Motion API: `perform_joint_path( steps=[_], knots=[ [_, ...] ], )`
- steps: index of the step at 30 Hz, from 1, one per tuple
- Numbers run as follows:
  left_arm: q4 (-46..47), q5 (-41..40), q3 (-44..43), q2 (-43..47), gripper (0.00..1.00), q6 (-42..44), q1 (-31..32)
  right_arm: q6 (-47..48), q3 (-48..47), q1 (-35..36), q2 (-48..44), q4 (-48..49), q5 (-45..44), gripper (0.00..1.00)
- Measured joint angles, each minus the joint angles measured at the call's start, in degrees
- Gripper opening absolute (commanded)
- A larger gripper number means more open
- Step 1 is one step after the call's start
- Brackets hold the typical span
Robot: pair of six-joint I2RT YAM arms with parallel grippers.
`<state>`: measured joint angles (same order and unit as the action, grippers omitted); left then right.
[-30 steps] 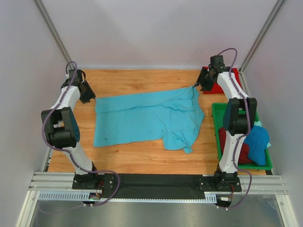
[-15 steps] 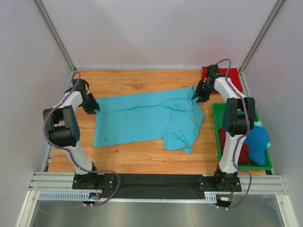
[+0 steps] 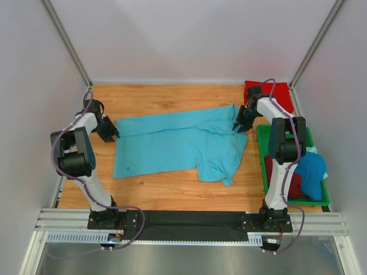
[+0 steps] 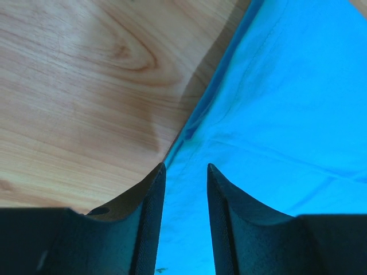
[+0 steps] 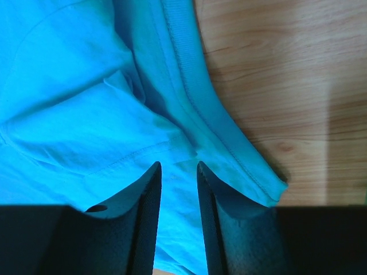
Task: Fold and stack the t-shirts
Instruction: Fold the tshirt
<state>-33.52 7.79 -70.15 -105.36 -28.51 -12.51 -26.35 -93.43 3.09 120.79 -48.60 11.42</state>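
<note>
A light turquoise t-shirt (image 3: 183, 143) lies spread and partly folded on the wooden table. My left gripper (image 3: 114, 133) is down at its far left corner. In the left wrist view the gripper (image 4: 186, 166) is open, its jaws astride the shirt's hem (image 4: 275, 103). My right gripper (image 3: 238, 125) is down at the shirt's far right edge. Seen from the right wrist, that gripper (image 5: 178, 164) is open a narrow way, with turquoise cloth (image 5: 69, 103) between the jaws. A bright red t-shirt (image 3: 269, 94) lies folded at the back right.
A green tray (image 3: 261, 150) stands at the right edge of the table. It holds a deeper blue t-shirt (image 3: 312, 172) and a dark red one (image 3: 278, 175). Bare wood (image 3: 166, 97) shows behind the turquoise shirt, and more along the near edge.
Both grippers have come down and inward onto the turquoise shirt's far corners. Their jaws have narrowed, the right more than the left. The shirt has not moved.
</note>
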Motion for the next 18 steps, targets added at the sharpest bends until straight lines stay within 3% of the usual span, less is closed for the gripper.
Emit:
perform_joint_path(
  steps=[9, 18],
  knots=[
    [1.11, 1.22, -1.95, -3.72, 0.43, -0.90, -0.28, -0.66, 0.17, 0.37, 0.00, 0.07, 0.09, 0.38],
    [1.60, 1.79, -6.40, -7.21, 0.30, -1.07, -0.35, -0.92, 0.17, 0.59, 0.00, 0.02, -0.02, 0.37]
  ],
)
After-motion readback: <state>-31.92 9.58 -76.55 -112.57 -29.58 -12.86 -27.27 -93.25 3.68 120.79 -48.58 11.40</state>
